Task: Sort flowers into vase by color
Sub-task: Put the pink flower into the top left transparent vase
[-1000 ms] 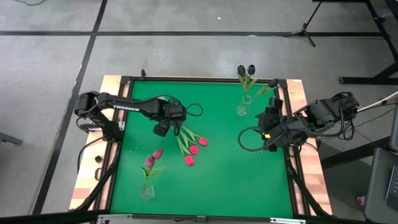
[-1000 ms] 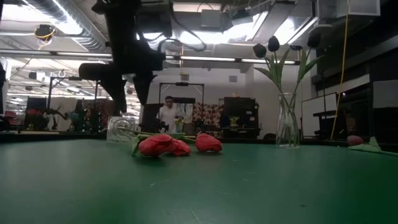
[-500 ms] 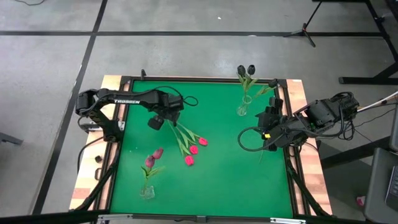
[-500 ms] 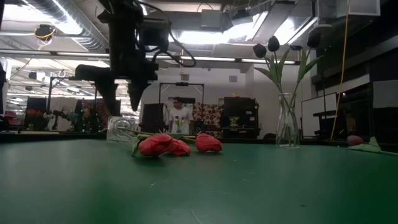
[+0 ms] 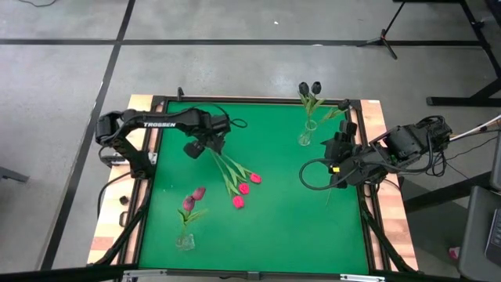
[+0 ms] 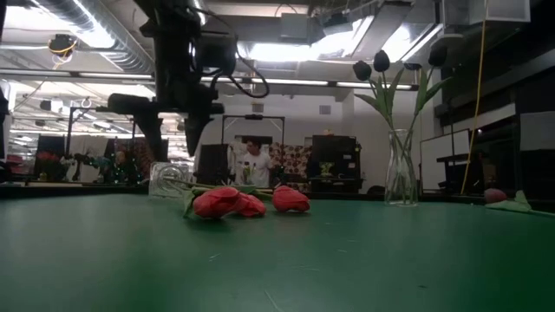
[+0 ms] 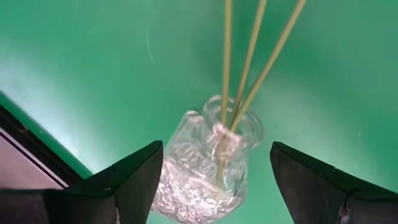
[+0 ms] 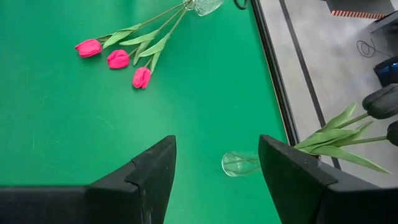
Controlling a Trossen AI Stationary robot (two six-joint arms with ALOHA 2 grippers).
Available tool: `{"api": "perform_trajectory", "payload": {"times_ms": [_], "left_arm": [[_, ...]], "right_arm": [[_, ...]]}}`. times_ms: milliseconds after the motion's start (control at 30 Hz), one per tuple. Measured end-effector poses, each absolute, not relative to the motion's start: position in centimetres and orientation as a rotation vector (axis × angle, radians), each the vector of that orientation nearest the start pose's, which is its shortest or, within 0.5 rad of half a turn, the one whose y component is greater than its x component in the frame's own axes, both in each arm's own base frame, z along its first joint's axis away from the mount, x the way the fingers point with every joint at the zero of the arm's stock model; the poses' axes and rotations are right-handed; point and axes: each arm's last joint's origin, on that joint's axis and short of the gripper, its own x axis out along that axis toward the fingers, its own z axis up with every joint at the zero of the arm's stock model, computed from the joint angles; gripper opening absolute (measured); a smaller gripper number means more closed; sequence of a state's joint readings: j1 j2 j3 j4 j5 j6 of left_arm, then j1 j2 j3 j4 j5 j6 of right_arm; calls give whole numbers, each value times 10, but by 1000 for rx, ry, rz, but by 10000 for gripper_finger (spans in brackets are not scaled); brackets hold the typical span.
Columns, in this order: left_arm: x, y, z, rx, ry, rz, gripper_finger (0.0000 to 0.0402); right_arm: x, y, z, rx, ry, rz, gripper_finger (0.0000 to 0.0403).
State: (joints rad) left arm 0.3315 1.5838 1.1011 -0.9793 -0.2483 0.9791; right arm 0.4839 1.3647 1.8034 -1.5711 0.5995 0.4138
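Note:
Three pink-red flowers (image 5: 243, 188) lie on the green table, their stems (image 7: 249, 56) stuck into the mouth of a small clear vase (image 7: 208, 165) that lies on its side. My left gripper (image 7: 216, 149) hangs open just above that vase, pointing down, one finger on either side, touching nothing. A standing vase (image 5: 305, 138) at the far right holds near-black flowers (image 5: 310, 88). Another vase (image 5: 185, 241) at the near left holds maroon-pink flowers (image 5: 193, 197). My right gripper (image 5: 335, 171) waits open above the table's right edge.
The table has a raised dark frame (image 5: 258, 99) with wooden side strips. A black cable loops (image 5: 313, 174) by the right arm. Bare green mat (image 5: 290, 227) fills the near right. A person stands in the room beyond the table (image 6: 252, 165).
My left gripper has moved toward the table's far edge and a little to the left, from over the stems to over the lying vase, rolling its wrist as it went. It has stayed open. The flowers and vases have not moved.

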Motion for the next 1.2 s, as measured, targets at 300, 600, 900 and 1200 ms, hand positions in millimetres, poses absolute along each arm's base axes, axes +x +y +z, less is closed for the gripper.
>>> {"api": "perform_trajectory", "payload": {"times_ms": [300, 600, 900, 1200], "left_arm": [[259, 104, 211, 644, 1543, -302, 293], [253, 101, 201, 603, 1547, -354, 293], [241, 99, 174, 834, 1682, -339, 293], [241, 107, 176, 850, 1667, -353, 293]], "right_arm": [[186, 79, 437, -196, 915, -300, 227], [186, 79, 437, -196, 915, -300, 227], [186, 79, 438, -204, 906, -315, 227], [186, 79, 438, -204, 906, -315, 227]]}}
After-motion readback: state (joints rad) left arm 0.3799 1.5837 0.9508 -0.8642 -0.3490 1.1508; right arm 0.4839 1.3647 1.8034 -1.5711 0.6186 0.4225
